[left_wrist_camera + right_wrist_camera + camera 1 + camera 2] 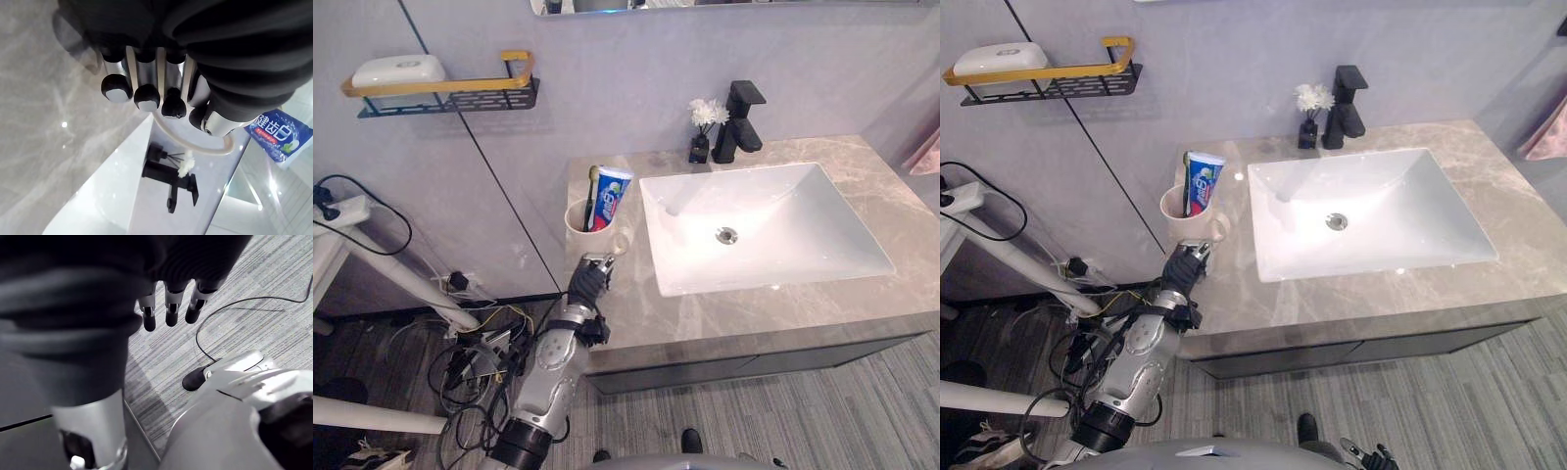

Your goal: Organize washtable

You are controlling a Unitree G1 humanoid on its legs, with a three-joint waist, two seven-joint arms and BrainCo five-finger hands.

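Left eye view: the left robot hand (590, 281) reaches up to a cream cup (597, 240) standing at the left edge of the marble table (901, 215), just left of the white basin (685, 245). A toothbrush (591, 196) and a blue toothpaste tube (611, 196) stand upright in the cup, whose handle points towards the basin. The robot hand's fingertips lie against the cup's near side, below the rim. At the back of the table a black tap (741, 117) stands behind the basin, with a small dark vase of white flowers (702, 132) just beside it. On the wall to the left, well apart from the table, a black and gold wall shelf (450, 98) carries a white rounded object (399, 70).

Right eye view: the same robot hand sits at the foot of the cup, at the table's left edge, above a grey striped floor (1449, 392).

Left wrist view: the fingers (146, 98) run out loosely in a row with the thumb close beside them, released and closed round nothing. The cup's pale rim curves just past the dark tips, with the toothpaste tube to one side and the tap and flowers further off.

Right wrist view: the right robot hand (168, 308) hangs over the floor, fingers straight and released, well apart from the table
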